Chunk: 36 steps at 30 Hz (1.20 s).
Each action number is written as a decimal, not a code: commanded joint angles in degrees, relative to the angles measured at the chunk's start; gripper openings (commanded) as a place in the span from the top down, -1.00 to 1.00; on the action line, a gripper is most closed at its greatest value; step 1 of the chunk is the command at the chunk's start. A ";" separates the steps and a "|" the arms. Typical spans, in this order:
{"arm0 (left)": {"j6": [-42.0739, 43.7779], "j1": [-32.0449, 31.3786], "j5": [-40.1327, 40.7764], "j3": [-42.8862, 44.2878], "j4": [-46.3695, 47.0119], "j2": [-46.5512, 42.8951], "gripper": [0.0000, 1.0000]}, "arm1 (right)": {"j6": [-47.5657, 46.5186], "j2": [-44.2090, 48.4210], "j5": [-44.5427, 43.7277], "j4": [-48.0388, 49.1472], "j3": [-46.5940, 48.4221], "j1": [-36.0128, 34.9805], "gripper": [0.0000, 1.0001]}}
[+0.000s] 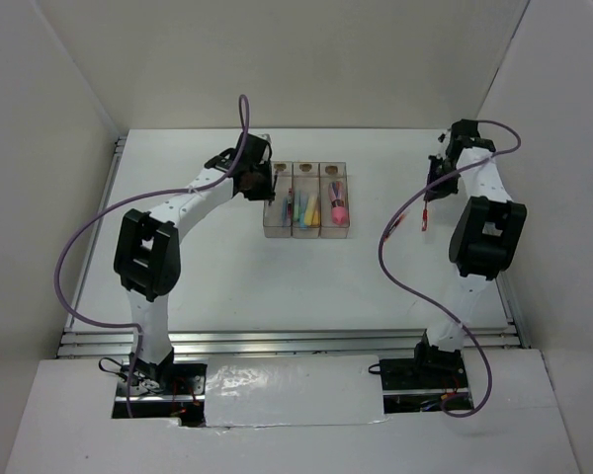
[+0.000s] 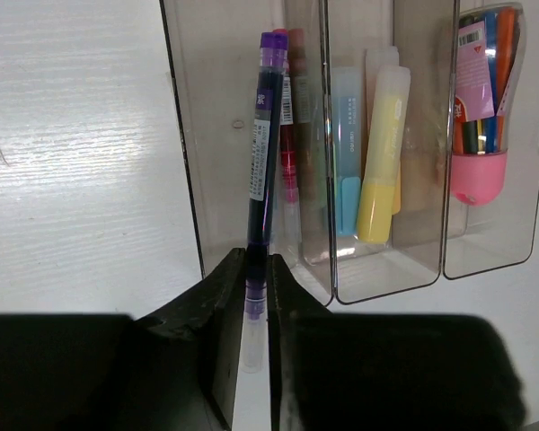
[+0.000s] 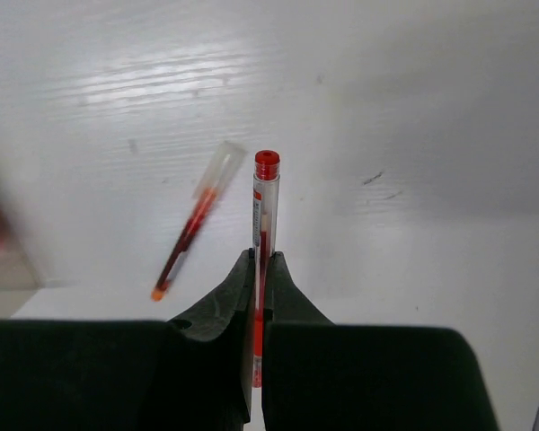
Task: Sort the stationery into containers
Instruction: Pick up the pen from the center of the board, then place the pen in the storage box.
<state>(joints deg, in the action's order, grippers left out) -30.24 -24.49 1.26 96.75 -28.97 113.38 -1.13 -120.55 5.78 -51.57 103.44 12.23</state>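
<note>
Three joined clear containers (image 1: pixel 307 229) stand at mid-table. My left gripper (image 2: pixel 256 265) is shut on a dark purple pen (image 2: pixel 262 153), which points out over the leftmost bin (image 2: pixel 211 135). A thin red pen (image 2: pixel 290 153) lies in that bin. The middle bin holds a blue marker (image 2: pixel 346 135) and a yellow marker (image 2: pixel 382 162). The right bin holds a clear, pink-ended case of coloured pencils. At the far right of the table, my right gripper (image 3: pixel 261 260) is shut on a thin red pen (image 3: pixel 265 197). Another red pen (image 3: pixel 190 235) lies loose on the table to its left.
White walls close in the table at the back and on both sides. A metal rail (image 1: pixel 277 341) runs along the near edge. Purple cables (image 1: pixel 400 267) loop beside each arm. My left gripper (image 1: pixel 260 185) sits just left of the bins and my right gripper (image 1: pixel 433 188) near the right wall.
</note>
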 commanded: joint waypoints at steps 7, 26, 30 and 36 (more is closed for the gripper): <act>-0.88 -1.00 2.26 3.09 1.64 2.63 0.01 | -1.25 14.02 12.05 -3.27 2.55 -2.56 1.00; 5.80 7.61 -0.11 -17.28 8.93 -29.87 -0.56 | 9.29 11.92 13.74 4.18 10.91 -27.59 1.00; 7.03 11.82 -0.20 -23.26 7.44 -36.02 -0.56 | 13.07 7.46 11.71 8.76 13.18 -34.54 1.00; 7.48 13.41 0.06 -26.87 6.47 -40.43 -0.67 | 15.10 -1.42 4.69 11.58 18.99 -41.22 1.00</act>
<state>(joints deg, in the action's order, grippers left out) -23.97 -11.38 2.07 69.89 -23.09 76.12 11.60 -119.13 14.87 -43.75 119.15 -27.09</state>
